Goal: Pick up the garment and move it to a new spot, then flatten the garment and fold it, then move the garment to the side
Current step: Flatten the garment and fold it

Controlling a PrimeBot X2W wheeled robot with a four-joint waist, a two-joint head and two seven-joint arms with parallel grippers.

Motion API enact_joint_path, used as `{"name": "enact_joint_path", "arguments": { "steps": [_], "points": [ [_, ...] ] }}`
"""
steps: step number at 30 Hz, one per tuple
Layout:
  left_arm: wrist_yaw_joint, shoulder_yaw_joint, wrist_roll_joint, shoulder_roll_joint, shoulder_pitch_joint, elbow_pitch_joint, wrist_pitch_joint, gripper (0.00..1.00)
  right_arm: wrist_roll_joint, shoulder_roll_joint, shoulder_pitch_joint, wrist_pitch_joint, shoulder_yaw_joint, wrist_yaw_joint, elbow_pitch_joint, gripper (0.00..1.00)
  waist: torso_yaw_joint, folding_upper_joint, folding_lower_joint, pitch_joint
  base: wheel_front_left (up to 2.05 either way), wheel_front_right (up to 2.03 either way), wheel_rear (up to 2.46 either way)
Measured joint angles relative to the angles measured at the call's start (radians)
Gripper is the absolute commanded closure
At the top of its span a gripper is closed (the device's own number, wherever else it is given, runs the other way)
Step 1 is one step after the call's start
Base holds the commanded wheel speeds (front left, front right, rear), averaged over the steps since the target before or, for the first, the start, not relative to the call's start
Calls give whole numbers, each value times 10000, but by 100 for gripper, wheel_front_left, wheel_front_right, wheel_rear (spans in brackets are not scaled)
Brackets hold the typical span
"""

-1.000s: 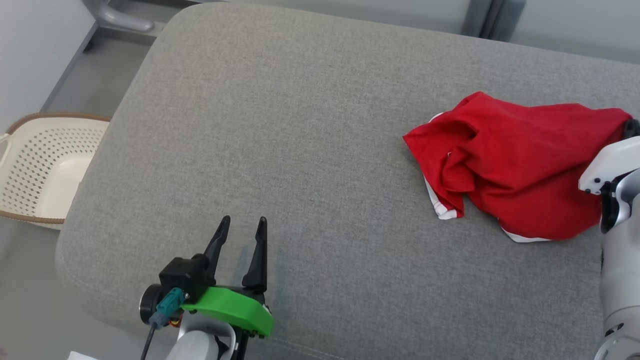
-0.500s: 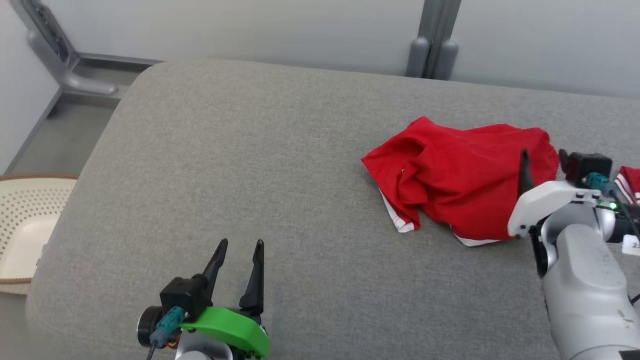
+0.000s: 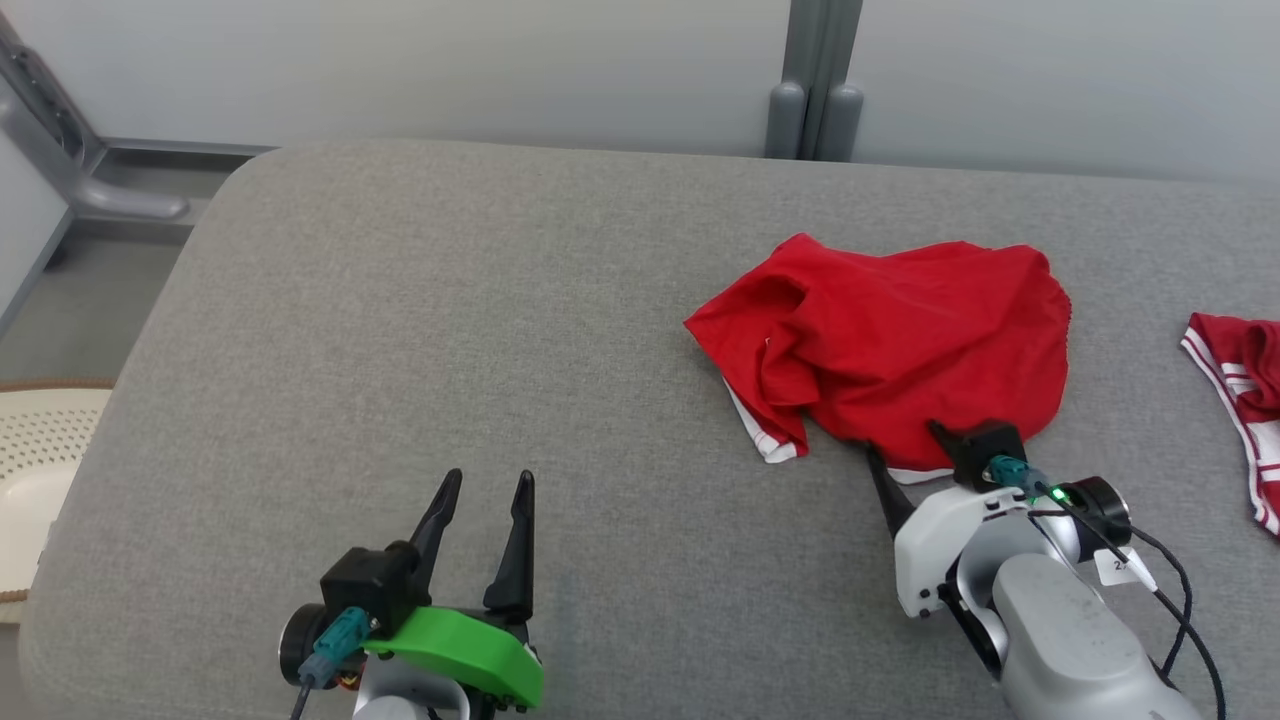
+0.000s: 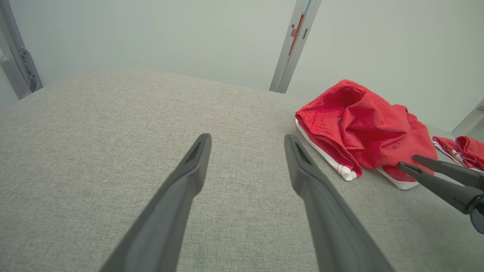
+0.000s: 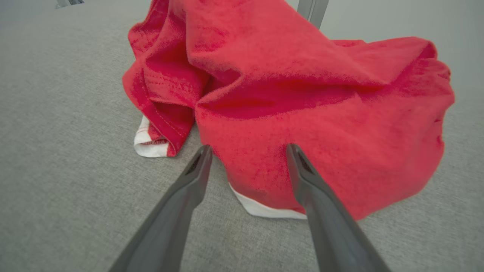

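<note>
Just before right gripper jaws: garment

Worktop: padded, covered in grey woven cloth; matt, fine weave visible, slightly rough.
Garment: soft red cloth, matt, creased. It has white hem bands, and stitching shows along the seams in the right wrist view.
Second red piece: similar cloth with white stripes.
Left gripper and right gripper: fingers of dark matt plastic, smooth.
Cover behind the left gripper: green plastic, smooth, with a light sheen.
Right wrist shell: smooth white plastic.
Forearm: grey, matt, faintly speckled.
Basket: cream perforated plastic with a brown rim.
Post: grey and smooth, looks like metal.
</note>
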Motion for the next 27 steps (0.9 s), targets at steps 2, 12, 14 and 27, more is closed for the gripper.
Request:
{"name": "enact_joint_path", "arguments": {
  "steps": [2,12,14,27],
  "points": [
    [4,13,-35,-2,-46,0,0,0,-2,-297,-51,125,299,0,59,0,116,0,0,137,0,0,0],
    [4,58,-48,-13,-314,109,-88,0,-184,-821,-946,309,759,0,765,100,716,0,0,776,0,0,0],
    [23,111,-50,-15,-314,165,-98,0,-56,-777,-1076,144,773,0,736,100,748,0,0,801,0,0,0],
    [111,253,-67,0,-38,190,-117,0,1342,-1267,-339,694,2406,0,-2859,100,-247,0,0,333,0,0,0]
  ]
}}
